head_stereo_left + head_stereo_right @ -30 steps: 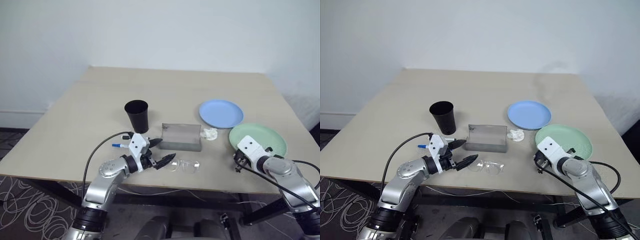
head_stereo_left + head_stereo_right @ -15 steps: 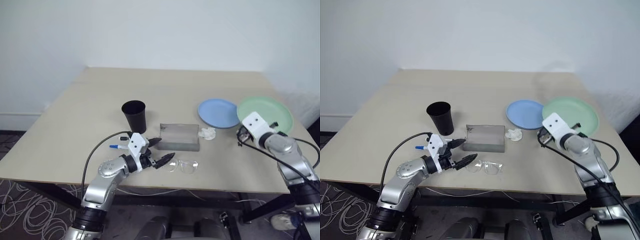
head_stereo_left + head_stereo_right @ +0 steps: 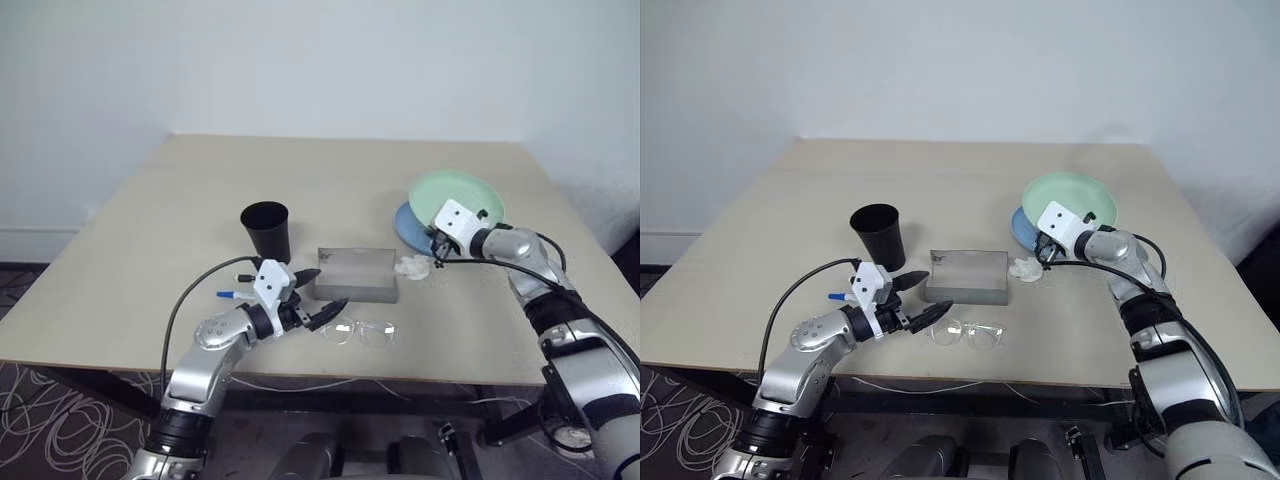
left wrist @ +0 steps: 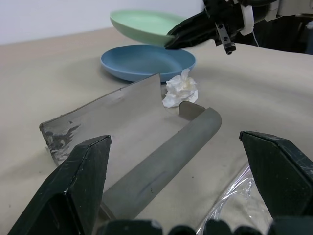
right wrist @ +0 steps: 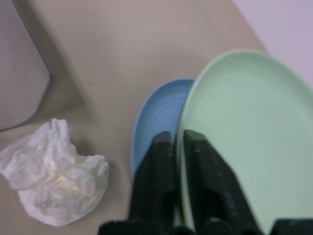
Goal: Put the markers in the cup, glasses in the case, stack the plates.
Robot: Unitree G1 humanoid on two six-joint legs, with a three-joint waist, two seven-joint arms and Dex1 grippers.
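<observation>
two plates now overlapping, green carried over blue, right claw seemingly gripping

2 plates, 1 cup, 1 case, 1 glasses, 1 marker.

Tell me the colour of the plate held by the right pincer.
Mint green plate, above the light blue plate; clearest in the right wrist view.

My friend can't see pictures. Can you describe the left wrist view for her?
An open flat grey rectangular case lies on a beige table between the left tool's two wide-apart black fingers. Behind it, the right tool holds a mint green plate tilted above a light blue plate, beside a crumpled white scrap.
</observation>
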